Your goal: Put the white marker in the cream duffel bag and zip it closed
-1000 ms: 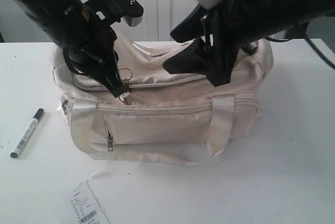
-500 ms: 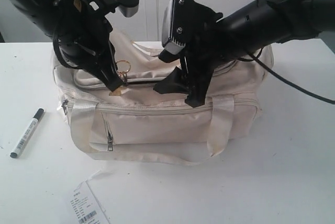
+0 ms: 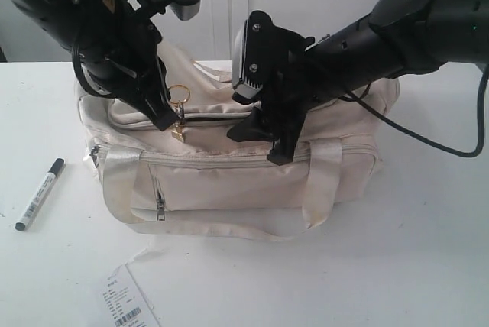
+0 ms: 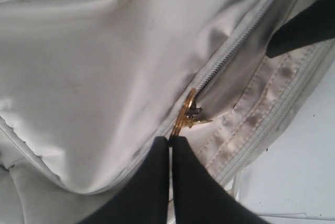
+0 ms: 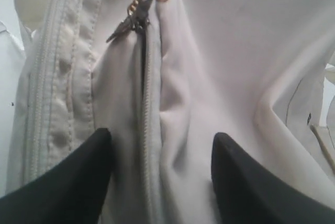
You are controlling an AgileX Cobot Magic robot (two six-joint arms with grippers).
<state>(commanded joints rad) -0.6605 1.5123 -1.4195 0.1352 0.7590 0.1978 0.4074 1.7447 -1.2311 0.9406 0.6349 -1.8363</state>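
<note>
DUFFEL ON THE TABLE: My left gripper (image 4: 170, 143) pinches the gold zipper pull (image 4: 184, 115) of the cream duffel bag (image 3: 229, 182), both black fingers pressed together on its ring. In the exterior view the pull sits toward the left end of the curved top zipper (image 5: 148, 130). A narrow dark slit shows along the zipper just beside the pull. My right gripper (image 5: 161, 153) hangs over the middle of the bag's top with its fingers spread wide, one on each side of the zipper line, holding nothing. Whether the tips touch the fabric I cannot tell. The white marker (image 3: 40, 193) lies flat on the white table (image 3: 412, 250) to the left of the bag and apart from it, outside the bag, its black cap at the far end. A barcode paper tag (image 3: 122, 304) lies on the table in front of the bag.
</note>
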